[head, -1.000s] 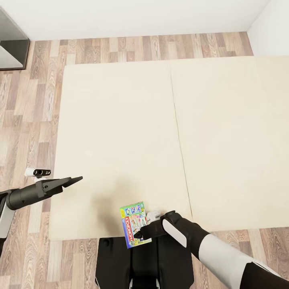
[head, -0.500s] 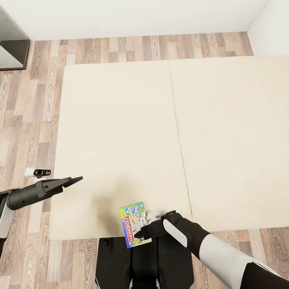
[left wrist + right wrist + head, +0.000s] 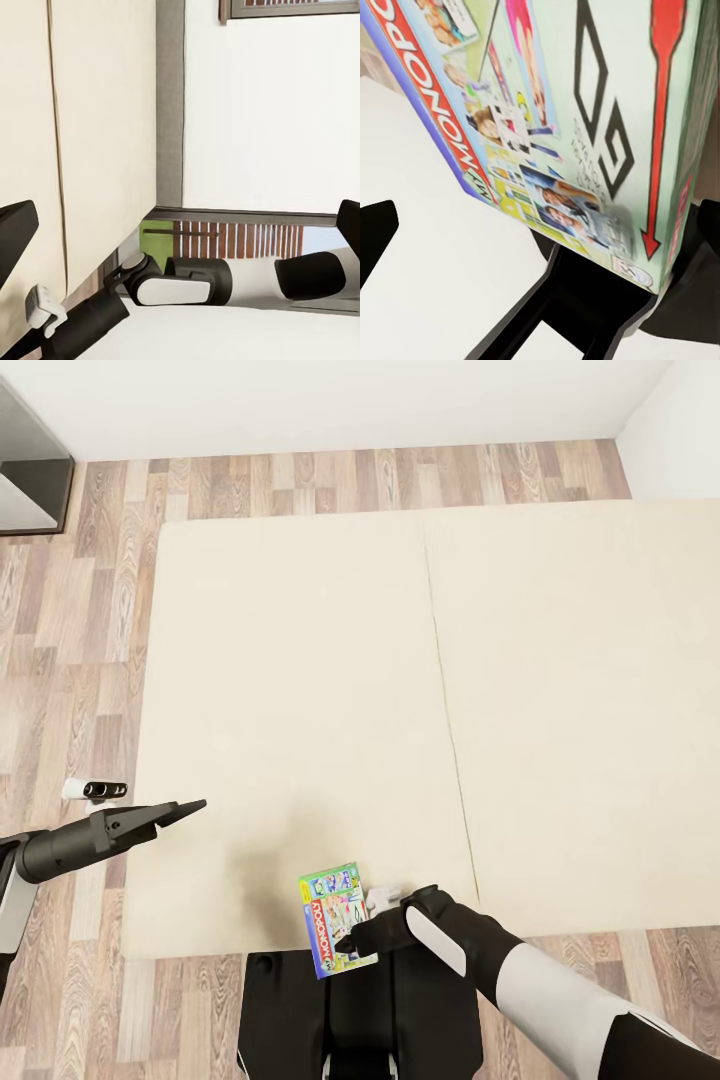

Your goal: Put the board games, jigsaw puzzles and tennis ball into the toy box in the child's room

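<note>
Beige bed point(image 3: 300, 690); right tool point(image 3: 347, 948) open over white-green red-bannered Monopoly box point(image 3: 334, 918).

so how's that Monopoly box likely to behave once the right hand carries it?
The Monopoly box looks flat and straight-edged, so probably stiff rather than floppy. The right hand is open near one end of it, so if gripped there it may tilt or pivot in the fingers. Its printed face looks smooth, so perhaps a bit slippery. Thin as it is, likely light.
</note>
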You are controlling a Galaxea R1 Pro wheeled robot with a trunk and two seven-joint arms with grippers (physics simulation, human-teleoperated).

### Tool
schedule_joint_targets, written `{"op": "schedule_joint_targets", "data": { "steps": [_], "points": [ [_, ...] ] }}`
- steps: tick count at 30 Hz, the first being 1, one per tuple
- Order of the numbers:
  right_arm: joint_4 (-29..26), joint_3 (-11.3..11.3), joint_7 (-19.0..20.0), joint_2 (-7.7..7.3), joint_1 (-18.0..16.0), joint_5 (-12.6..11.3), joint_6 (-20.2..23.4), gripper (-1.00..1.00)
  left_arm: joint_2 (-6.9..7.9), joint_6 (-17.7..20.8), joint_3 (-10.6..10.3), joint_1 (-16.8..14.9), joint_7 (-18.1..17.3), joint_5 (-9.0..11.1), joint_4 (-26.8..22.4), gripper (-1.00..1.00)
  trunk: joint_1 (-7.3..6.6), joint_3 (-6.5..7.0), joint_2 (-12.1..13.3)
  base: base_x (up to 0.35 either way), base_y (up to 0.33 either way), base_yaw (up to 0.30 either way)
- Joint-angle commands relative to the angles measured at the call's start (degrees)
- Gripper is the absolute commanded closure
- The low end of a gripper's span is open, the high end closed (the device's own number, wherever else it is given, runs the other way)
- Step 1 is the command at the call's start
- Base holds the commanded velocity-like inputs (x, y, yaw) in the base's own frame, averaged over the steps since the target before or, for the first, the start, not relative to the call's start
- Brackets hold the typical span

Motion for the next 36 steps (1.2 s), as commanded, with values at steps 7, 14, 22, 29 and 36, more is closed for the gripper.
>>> {"op": "schedule_joint_targets", "data": {
  "steps": [7, 14, 22, 29, 36],
  "points": [
    [1.1, 0.1, 0.2, 0.13, -0.1, 0.2, -0.7, -1.0, -0.01, 0.6, 0.0, 0.0, -0.2, 0.0, 0.0, -1.0, 0.04, -0.05, -0.1, 0.0, 0.0, 0.0],
    [1.7, 0.1, 0.4, 0.16, -0.1, 0.4, -1.8, -1.0, -0.01, 0.6, 0.0, 0.0, -0.2, 0.0, 0.0, -1.0, 0.04, -0.05, -0.1, 0.0, 0.0, 0.0],
    [1.8, 0.1, 0.6, 0.16, 0.0, 0.3, -1.8, -1.0, -0.01, 0.6, 0.0, 0.0, -0.2, 0.0, 0.0, -1.0, 0.04, -0.05, -0.1, 0.0, 0.0, 0.0],
    [1.8, 0.1, 0.6, 0.28, -0.1, 0.2, -1.8, -1.0, -0.02, 0.6, 0.0, 0.0, -0.2, 0.0, 0.0, -1.0, 0.04, -0.05, -0.1, 0.0, 0.034, 0.0],
    [1.8, 0.1, 0.3, 0.29, 0.0, 0.2, -1.7, -1.0, -0.03, 0.6, 0.0, 0.0, -0.2, 0.0, 0.0, -1.0, 0.04, -0.05, -0.1, 0.0, 0.076, 0.0]
  ]
}}
